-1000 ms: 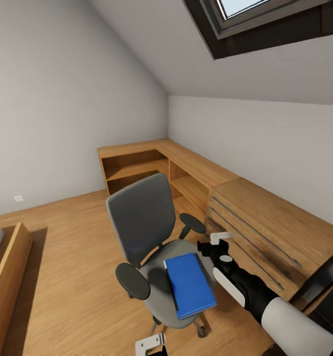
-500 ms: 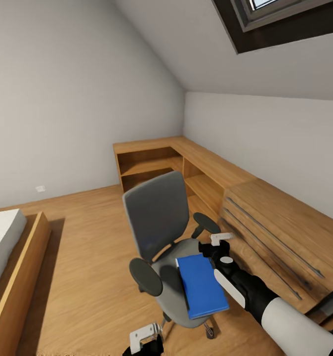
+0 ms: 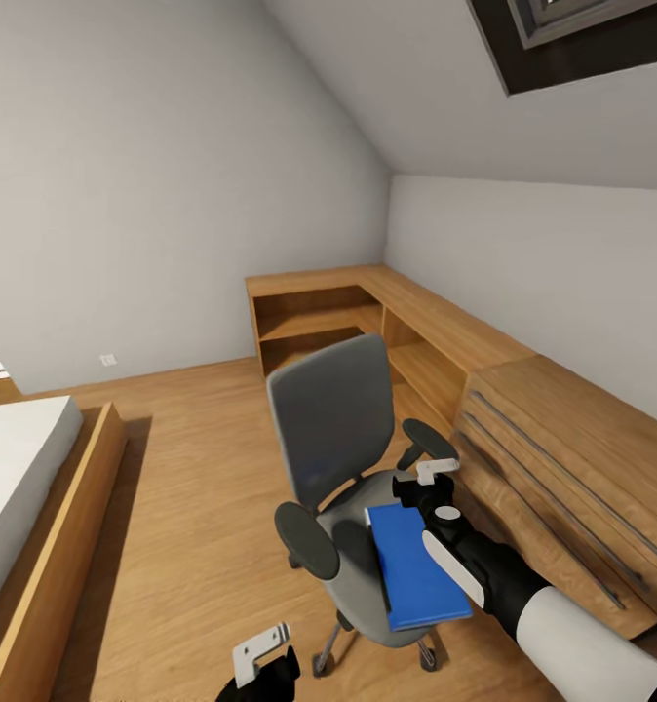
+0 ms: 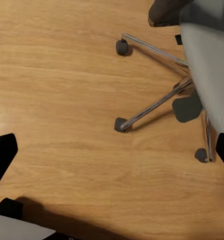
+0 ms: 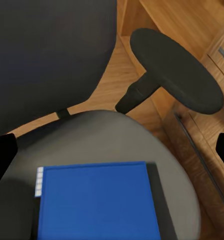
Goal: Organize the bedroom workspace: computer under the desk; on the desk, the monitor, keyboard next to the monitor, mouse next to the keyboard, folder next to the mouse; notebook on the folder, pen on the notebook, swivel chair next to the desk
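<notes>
You have one swivel chair (image 3: 353, 458) with two black armrests (image 3: 307, 538), one blue folder (image 3: 413, 565) (lying on its seat), one bed (image 3: 17, 487) and two claws (image 3: 258, 651).

Both arms forward, fingers (image 3: 434, 472) seemingly apart

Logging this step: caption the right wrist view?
Blue folder lying on the grey swivel chair seat, black armrest beyond.

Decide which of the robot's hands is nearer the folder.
Right. The right hand hovers just beyond the far edge of the folder on the chair; the left hand is low over the floor, off to the chair's side.
</notes>
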Tool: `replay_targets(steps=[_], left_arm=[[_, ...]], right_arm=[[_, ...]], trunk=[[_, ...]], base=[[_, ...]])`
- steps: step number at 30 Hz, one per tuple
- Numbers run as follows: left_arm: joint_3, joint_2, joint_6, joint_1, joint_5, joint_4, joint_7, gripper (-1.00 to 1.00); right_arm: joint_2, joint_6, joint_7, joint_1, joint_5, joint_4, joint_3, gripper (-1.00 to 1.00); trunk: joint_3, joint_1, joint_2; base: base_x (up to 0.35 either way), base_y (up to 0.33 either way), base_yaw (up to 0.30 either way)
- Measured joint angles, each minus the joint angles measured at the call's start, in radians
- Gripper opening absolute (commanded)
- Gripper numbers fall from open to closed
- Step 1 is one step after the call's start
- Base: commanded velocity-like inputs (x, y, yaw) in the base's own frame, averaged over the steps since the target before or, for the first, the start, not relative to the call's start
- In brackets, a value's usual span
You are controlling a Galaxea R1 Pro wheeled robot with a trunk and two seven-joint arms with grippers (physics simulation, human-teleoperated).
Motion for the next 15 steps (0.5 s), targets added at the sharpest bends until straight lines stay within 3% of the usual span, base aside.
replay_targets(steps=[7, 12, 15], left_arm=[[0.017, -0.001, -0.001, 0.0, 0.003, -0.048, 0.001, 1.0], [0.077, 0.0, 0.011, 0.0, 0.007, -0.082, -0.006, 1.0], [0.111, 0.001, 0.069, -0.002, 0.015, -0.105, -0.01, 1.0]], right_arm=[[-0.001, 0.0, 0.0, 0.0, 0.0, -0.001, -0.001, 1.0], [-0.002, 0.0, 0.001, 0.0, 0.0, -0.002, -0.002, 1.0], [-0.002, 0.0, 0.001, 0.0, 0.0, -0.003, -0.003, 1.0]], trunk=[[-0.022, 0.027, -0.049], [-0.038, 0.046, -0.084], [-0.047, 0.057, -0.105]], base=[[0.0, 0.0, 0.006], [0.0, 0.0, 0.0], [0.0, 0.0, 0.0]])
